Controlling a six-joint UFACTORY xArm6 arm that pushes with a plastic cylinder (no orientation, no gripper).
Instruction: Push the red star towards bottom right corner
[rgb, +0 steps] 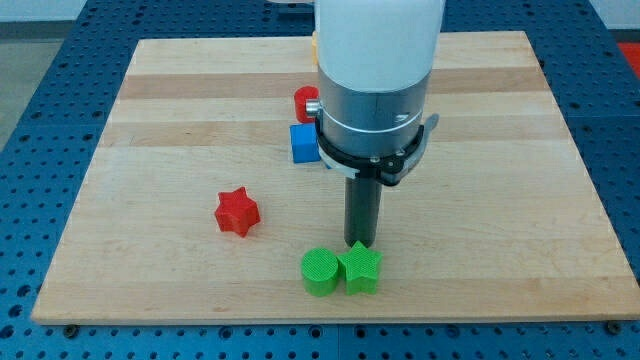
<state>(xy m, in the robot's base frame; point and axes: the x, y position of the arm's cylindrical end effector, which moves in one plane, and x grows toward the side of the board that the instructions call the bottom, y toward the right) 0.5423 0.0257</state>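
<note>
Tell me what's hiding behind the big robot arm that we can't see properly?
- Red block, camera view: arm covers its right side, so shape unclear.
- Blue block: right part hidden by the arm.
- Orange-yellow thing at the view's top: only a sliver shows.
- My tip: touching the green star or not, unclear.

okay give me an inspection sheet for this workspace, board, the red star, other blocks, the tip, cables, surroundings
Surface: wooden board, flat, pale planks.
Job's thing: red star, toward the view's left, standing alone, apart from my tip.
Clutter: green cylinder and green star side by side near the view's bottom; blue cube and a red block, shape unclear, partly hidden behind the arm; an orange sliver at the view's top, shape hidden.
Tip: my tip, just above the green star, at the view's right of the red star.
Cables: nothing seen.
Surroundings: blue perforated table.
</note>
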